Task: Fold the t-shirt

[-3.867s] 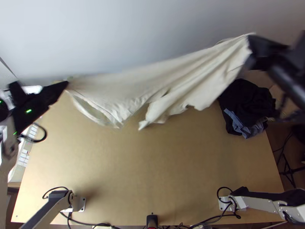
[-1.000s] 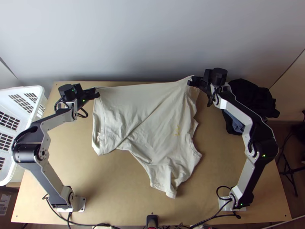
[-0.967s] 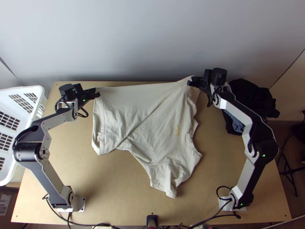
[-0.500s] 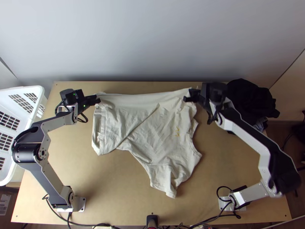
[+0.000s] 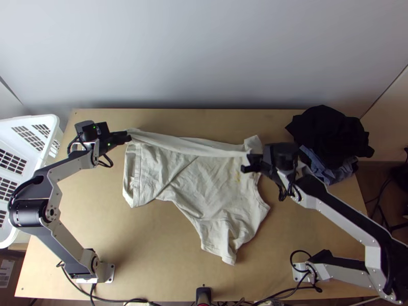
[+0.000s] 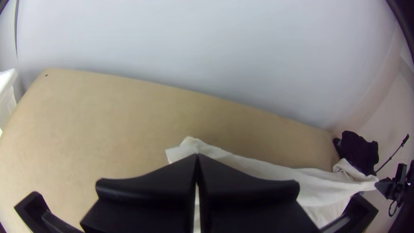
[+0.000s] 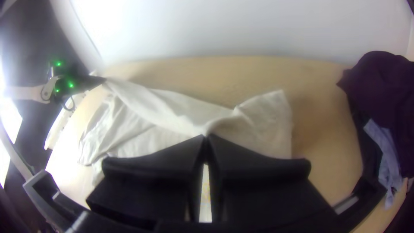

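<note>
A pale wall (image 5: 204, 56) rises just behind the table, so I have little room to work beyond the far edge. The light wooden table (image 5: 168, 255) looks flat and smooth; cloth should slide on it if I drag. Across its middle lies the cream t-shirt (image 5: 214, 199), unevenly spread, a diagonal crease through it, its far side drawn into a narrow strip between my grippers. I judge it light and limp, not fragile, prone to bunch if I pull unevenly; I'd take it by the two far corners and keep that strip taut as I bring it over. The white basket (image 5: 35, 160) stands at the left, a heap of dark clothes (image 5: 326, 132) at the far right. My left gripper (image 5: 128, 136) is clamped on the shirt near its far left corner; my right gripper (image 7: 205, 137) pinches the strip's other end, a loose flap beside it.
</note>
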`<state>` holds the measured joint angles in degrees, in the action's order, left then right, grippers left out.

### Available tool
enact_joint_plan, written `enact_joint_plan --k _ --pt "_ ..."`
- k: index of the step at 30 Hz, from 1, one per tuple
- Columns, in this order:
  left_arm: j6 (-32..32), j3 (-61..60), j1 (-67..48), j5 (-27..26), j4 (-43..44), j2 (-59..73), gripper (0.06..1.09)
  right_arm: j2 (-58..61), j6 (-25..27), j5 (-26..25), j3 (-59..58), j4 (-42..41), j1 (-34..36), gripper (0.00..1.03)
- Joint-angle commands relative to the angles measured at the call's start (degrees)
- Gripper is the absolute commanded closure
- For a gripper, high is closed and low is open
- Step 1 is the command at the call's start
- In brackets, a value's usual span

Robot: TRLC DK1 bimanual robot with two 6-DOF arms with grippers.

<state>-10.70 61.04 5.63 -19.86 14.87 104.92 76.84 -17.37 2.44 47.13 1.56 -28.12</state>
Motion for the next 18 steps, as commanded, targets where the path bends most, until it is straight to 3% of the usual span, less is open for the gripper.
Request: enact_joint_plan --k 1,7,9,10,11,12,13,14,15,18 --pt "1.38 -1.80 0.44 -0.97 -2.48 -2.00 1.05 -3.71 0.93 0.46 -4.07 6.00 -5.54 1.00" --pt "3.40 -3.20 -0.27 -1.85 -10.65 -4.55 1.01 -2.39 3.57 0.55 -8.55 5.29 -7.30 1.00" --pt "4.37 -3.64 -0.71 -2.64 -14.79 -5.17 0.80 0.07 4.18 0.55 -9.96 3.97 -7.04 1.00" --pt "5.51 -3.82 -0.79 -3.87 -17.60 -5.61 0.62 1.38 4.27 0.55 -10.13 2.92 -6.60 1.00" --pt "6.04 -3.82 -0.88 -4.40 -20.67 -6.40 0.36 2.53 4.27 0.55 -10.22 2.66 -5.89 0.93" --pt "6.04 -3.99 -0.79 -4.66 -23.75 -7.63 0.15 2.79 4.18 0.73 -10.40 2.66 -4.75 0.68" --pt "5.95 -4.35 -0.53 -5.28 -26.12 -8.95 0.11 2.62 4.18 1.08 -10.75 2.66 -4.31 0.36" --pt "5.43 -4.87 0.00 -7.21 -27.71 -10.27 0.11 1.74 4.18 1.25 -11.10 2.74 -4.14 0.12" --pt "4.90 -5.66 0.79 -9.06 -29.02 -11.94 0.11 0.42 4.18 2.31 -11.19 3.53 -4.05 0.05" --pt "4.81 -8.92 2.90 -11.52 -31.22 -19.06 0.11 -6.97 3.92 6.18 -11.10 8.02 -4.14 0.04"
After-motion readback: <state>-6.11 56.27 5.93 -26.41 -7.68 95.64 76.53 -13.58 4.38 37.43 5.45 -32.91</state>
